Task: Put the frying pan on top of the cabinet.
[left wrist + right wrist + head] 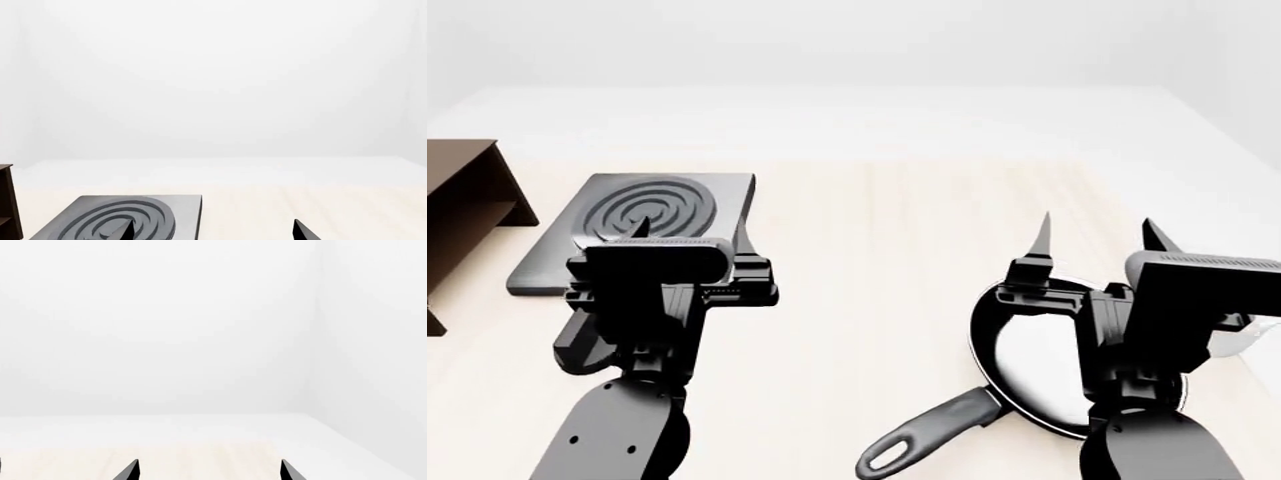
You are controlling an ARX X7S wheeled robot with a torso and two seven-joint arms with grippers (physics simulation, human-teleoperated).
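The frying pan (1034, 365) lies on the pale table at the near right, partly hidden under my right arm. Its long black handle (941, 425) points to the near left and ends in a loop. The dark brown cabinet (461, 200) stands at the far left edge; a sliver of it also shows in the left wrist view (8, 200). My left gripper (691, 228) is open and empty over the near part of the hotplate; it also shows in the left wrist view (213, 231). My right gripper (1094, 232) is open and empty, pointing forward above the pan's far rim; it also shows in the right wrist view (210, 471).
A square grey hotplate (647, 220) with concentric rings lies between the cabinet and the table's middle; it also shows in the left wrist view (133, 215). The pale wooden table (881, 250) stretches ahead to a white floor and walls.
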